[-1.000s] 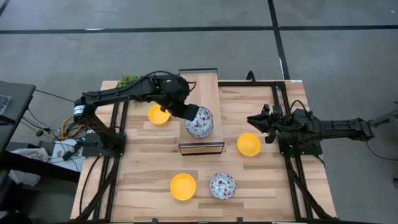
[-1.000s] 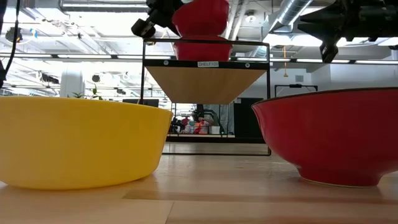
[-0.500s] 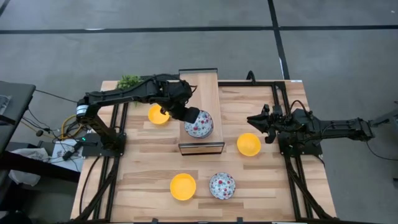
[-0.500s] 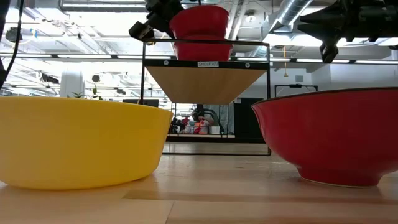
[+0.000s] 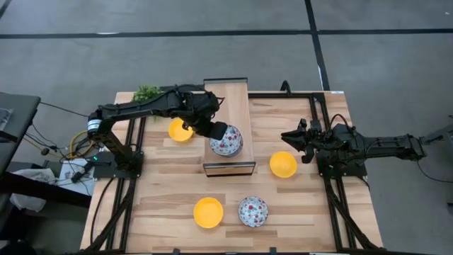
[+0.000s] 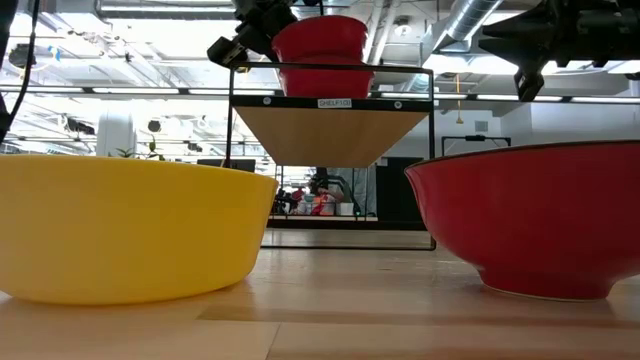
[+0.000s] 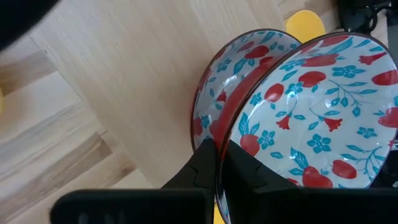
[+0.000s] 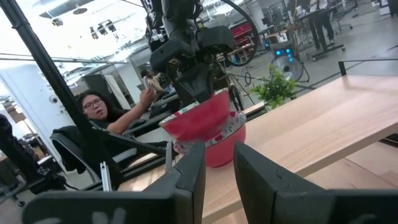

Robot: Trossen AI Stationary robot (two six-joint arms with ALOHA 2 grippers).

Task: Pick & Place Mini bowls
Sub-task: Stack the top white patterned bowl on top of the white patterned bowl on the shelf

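Two floral mini bowls are stacked on the raised wooden shelf (image 5: 228,106). The upper bowl (image 7: 329,112) sits tilted inside the lower one (image 7: 249,68); their outsides show red in the low view, upper bowl (image 6: 320,38) over lower bowl (image 6: 325,82). My left gripper (image 5: 212,129) is shut on the upper bowl. My right gripper (image 5: 290,136) waits open at the table's right, level, with nothing between its fingers (image 8: 189,177). Three yellow mini bowls (image 5: 180,130), (image 5: 283,164), (image 5: 208,212) and another floral bowl (image 5: 253,211) rest on the table. My left gripper pinches the upper floral bowl's rim (image 7: 219,146) on the side nearest the arm. One finger (image 7: 249,180) is inside the bowl and one (image 7: 196,171) outside. The fingers come slanting down from the table's left. The bowl sits tilted in the lower bowl on the shelf.
A small green plant (image 5: 146,92) stands at the table's far left corner. The shelf's black frame (image 6: 232,150) stands mid-table. In the low view, the near yellow bowl (image 6: 120,230) and the near floral bowl's red outside (image 6: 530,220) fill the foreground.
My left gripper has sunk a little with the upper floral bowl. The bowl has come down and still sits tilted in the lower bowl on the shelf. The gripper stays shut on its rim.
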